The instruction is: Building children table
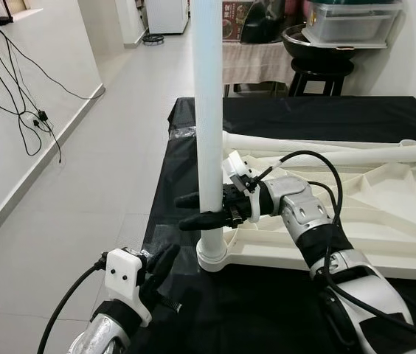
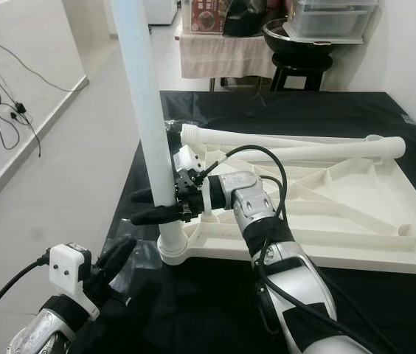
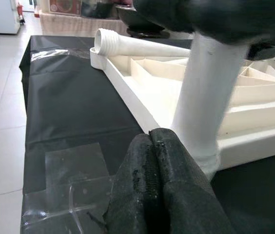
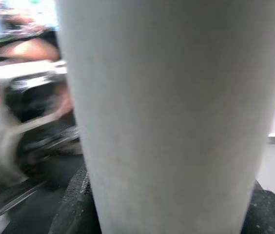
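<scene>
One leg point(image 1: 209, 110) stands upright in the near corner socket of the upturned white tabletop point(image 1: 385, 214), the right gripper point(image 1: 199, 209) clamped round it, left gripper point(image 1: 165, 259) pinched empty just beside, two legs point(image 1: 355, 153) lying across the tabletop unfitted.

No text can be read with certainty. The box point(image 1: 236, 18) at the far end of the room, behind the white leg, carries a few light characters at its top, too small and blurred to make out.
</scene>
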{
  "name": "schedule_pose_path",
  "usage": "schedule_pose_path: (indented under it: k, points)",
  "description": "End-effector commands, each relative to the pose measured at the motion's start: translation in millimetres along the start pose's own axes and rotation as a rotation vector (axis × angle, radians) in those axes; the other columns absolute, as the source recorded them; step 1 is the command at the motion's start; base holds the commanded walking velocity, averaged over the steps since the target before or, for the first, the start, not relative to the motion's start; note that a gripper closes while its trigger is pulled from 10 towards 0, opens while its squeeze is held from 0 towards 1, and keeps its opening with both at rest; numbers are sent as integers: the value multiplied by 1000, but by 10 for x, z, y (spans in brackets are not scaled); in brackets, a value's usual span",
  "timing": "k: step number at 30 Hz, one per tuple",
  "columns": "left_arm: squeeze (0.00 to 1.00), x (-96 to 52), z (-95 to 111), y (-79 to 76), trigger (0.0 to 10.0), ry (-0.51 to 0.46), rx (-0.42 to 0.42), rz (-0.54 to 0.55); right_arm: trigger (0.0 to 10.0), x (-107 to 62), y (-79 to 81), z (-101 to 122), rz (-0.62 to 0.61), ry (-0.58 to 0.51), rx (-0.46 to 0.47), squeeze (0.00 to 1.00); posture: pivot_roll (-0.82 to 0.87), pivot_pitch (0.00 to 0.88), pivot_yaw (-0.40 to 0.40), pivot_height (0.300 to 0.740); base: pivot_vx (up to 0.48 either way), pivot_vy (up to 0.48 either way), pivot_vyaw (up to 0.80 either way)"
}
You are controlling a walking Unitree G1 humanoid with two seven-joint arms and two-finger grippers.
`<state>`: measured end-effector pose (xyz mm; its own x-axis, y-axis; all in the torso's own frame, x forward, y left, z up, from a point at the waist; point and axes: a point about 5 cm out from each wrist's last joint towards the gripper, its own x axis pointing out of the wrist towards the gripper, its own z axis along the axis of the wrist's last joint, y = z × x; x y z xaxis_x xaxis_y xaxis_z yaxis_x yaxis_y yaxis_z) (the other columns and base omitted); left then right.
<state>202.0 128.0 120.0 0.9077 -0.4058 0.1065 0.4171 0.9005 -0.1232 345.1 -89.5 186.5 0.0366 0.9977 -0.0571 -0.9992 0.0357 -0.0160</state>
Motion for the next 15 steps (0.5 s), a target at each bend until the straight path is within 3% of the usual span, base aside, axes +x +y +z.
schedule_pose_path:
  k: [1, 2, 3, 4, 5, 6, 8, 10, 15]
  points:
    - [0, -40, -5, -6, 10000, 5, 5, 6, 0, 17, -13, -168, -287, 27, 49, 0, 18, 53, -1, 740, 0, 0, 0]
    - [0, -40, -5, -6, 10000, 5, 5, 6, 0, 17, -13, -168, -287, 27, 49, 0, 18, 53, -1, 740, 0, 0, 0]
    - [0, -49, 0, -5, 10000, 5, 6, 7, 0, 71, 31, -302, -611, 4, 134, 0, 22, 68, -7, 740, 0, 0, 0]
    - [0, -55, 4, -3, 10000, 6, 7, 7, 0, 29, 85, -402, -859, 1, 211, 0, 22, 68, -7, 740, 0, 0, 0]
    - [0, -57, 6, -2, 10000, 6, 8, 7, 0, -22, 129, -468, -1008, 3, 268, 0, 22, 68, -7, 740, 0, 0, 0]
    - [0, -57, 6, -2, 10000, 6, 8, 7, 0, -22, 129, -468, -1008, 3, 268, 0, 22, 68, -7, 740, 0, 0, 0]
    - [0, -61, -2, 5, 10000, 8, 10, 10, 0, 108, 314, -650, -964, 69, 196, 0, 18, 59, 2, 740, 0, 0, 0]
    - [0, -61, -7, 1, 10000, 11, 11, 9, 0, 124, 332, -703, -931, 98, 127, 0, 28, 56, -9, 740, 0, 0, 0]
    - [0, -64, -4, -4, 10000, 11, 10, 9, 0, 94, 296, -680, -955, 96, 123, 0, 24, 56, -7, 740, 0, 0, 0]
